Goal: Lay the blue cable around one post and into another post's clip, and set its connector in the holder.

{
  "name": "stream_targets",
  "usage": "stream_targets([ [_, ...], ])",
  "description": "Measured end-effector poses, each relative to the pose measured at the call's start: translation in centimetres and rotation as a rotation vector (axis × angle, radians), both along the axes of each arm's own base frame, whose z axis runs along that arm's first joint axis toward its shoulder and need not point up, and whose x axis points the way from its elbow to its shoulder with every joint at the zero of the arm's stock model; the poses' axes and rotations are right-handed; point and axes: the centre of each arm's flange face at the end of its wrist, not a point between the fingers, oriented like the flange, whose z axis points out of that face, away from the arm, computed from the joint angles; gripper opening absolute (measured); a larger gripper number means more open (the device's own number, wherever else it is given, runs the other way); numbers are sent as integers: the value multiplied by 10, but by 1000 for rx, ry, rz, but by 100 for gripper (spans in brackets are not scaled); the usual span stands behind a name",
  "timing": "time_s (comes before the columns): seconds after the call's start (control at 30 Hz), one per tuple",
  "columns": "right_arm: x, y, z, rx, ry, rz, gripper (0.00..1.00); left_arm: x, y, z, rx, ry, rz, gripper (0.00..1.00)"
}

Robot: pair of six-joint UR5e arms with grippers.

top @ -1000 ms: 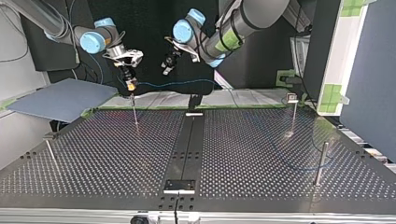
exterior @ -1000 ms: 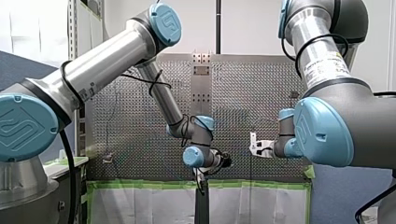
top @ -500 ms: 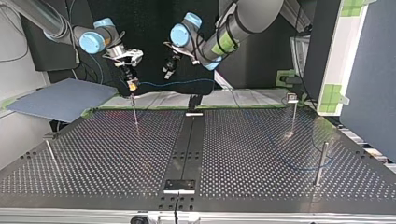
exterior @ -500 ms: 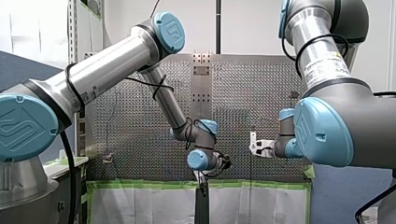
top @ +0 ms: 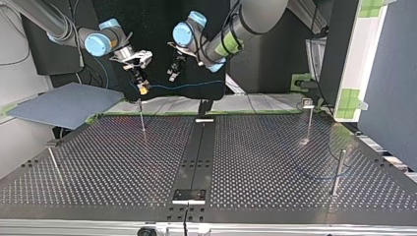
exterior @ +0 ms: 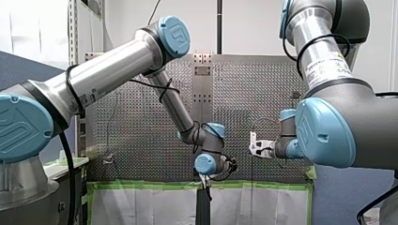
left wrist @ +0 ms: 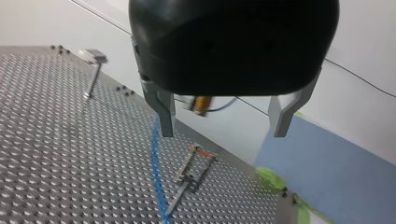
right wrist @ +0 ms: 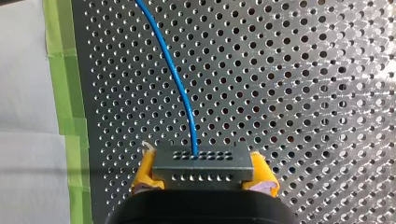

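Nearest in the top view, a plain post (top: 337, 171) stood at the near right of the perforated table (top: 98, 162). A faint stretch of the blue cable (top: 189, 87) lay at its base, but whether it ran around the post or only beside it could not be told. Further back at the right stood a clip-topped post (top: 308, 115), with no cable visibly in its clip.

At the far edge both grippers hung above the table. My right gripper (right wrist: 204, 171) had its yellow pads (right wrist: 145, 170) clamped on the connector (right wrist: 203, 161), a dark block held clear of the surface. The cable left the connector's front face and ran through the air toward my left gripper (left wrist: 223, 122). Its metal fingers (left wrist: 163, 112) stood wide apart with nothing between them. In the left wrist view the cable showed past one fingertip, not plainly inside the gap.

The cable looked thin, light and limp, so it would probably sag and trail wherever its ends were led rather than hold a shape. The connector was the one rigid part, and so the sound place to grip for seating it in the holder. To steer the cable into a clip, the free gripper would likely do best closing on it a short way back from the connector. The smooth jacket might slide through metal fingers, and a hard pinch could kink it.
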Motion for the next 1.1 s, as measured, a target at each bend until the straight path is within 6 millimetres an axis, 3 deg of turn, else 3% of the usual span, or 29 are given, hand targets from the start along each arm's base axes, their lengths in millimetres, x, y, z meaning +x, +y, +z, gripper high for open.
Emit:
stream_targets([
  [0.17, 1, 1, 0, 4, -6, 7, 0, 14, -5, -12, -13, -8, 48, 100],
  [0.43, 1, 1, 0, 4, -6, 9, 0, 44, -15, 1, -59, -44, 96, 100],
  [1.03, 2, 1, 0, 3, -6, 11, 0, 49, -14, 4, -73, -56, 122, 100],
  [1.07, 2, 1, 0, 3, -6, 11, 0, 49, -14, 4, -77, -59, 122, 79],
  [1.1, 2, 1, 0, 3, -6, 11, 0, 50, -15, 5, -80, -62, 123, 79],
])
